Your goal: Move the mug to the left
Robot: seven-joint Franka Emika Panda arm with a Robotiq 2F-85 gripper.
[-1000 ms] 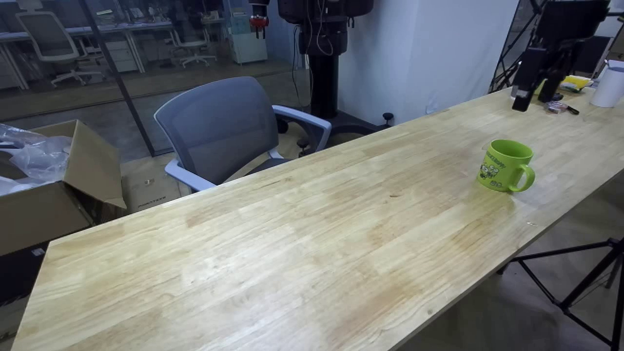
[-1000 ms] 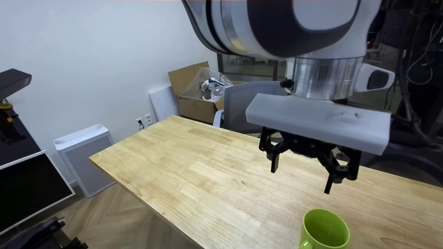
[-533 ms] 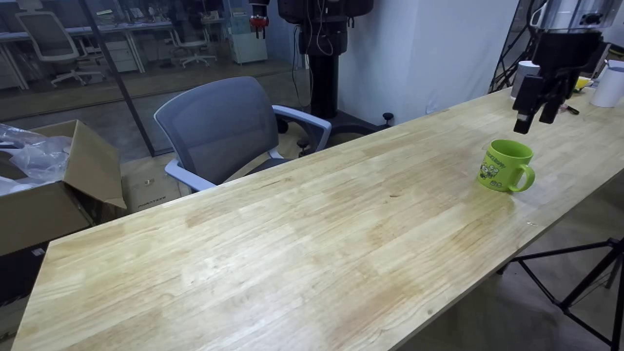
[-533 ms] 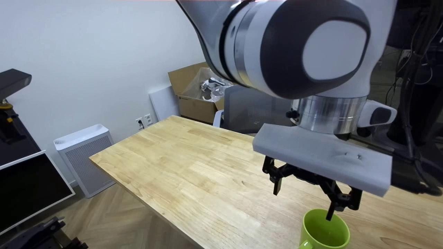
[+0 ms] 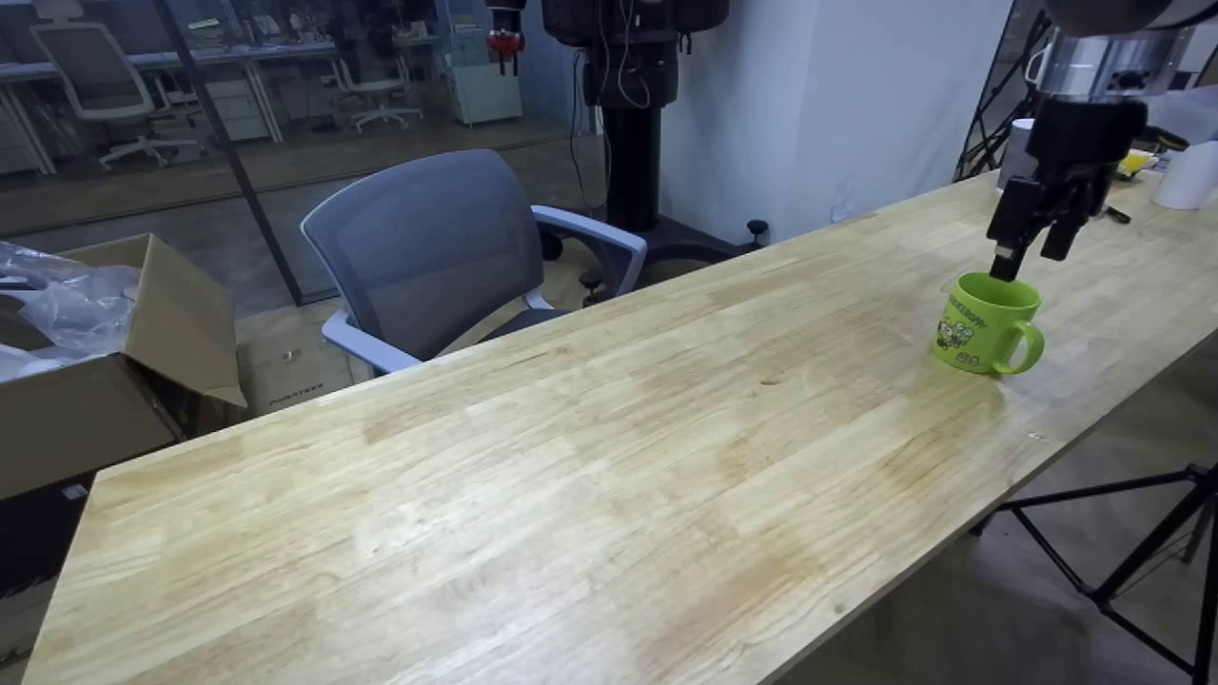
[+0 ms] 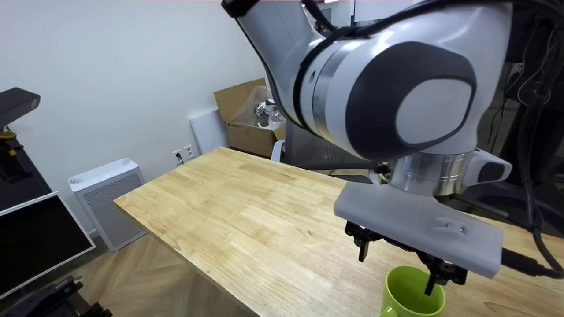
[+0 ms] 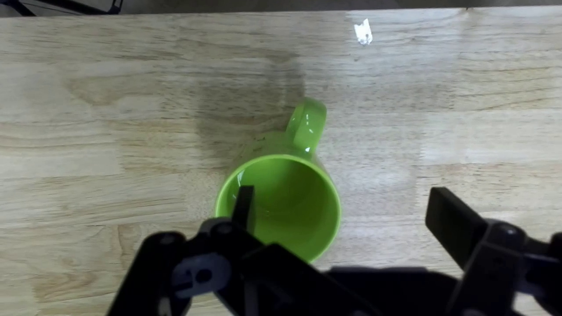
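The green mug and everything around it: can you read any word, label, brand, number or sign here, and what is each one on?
"PHANTEKS", as best it reads: on the brown cardboard, right of the open box in an exterior view.
On the green mug: curved lettering above cartoon figures, too blurred to read.
On the open box: small dark print, too small to read.
On the dark object below it: pale label, too small to read.

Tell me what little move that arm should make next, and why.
Probably lower the open gripper slightly: in the wrist view, one finger lines up with the mouth of the green mug and the other is outside it, so closing afterwards might pinch the wall.
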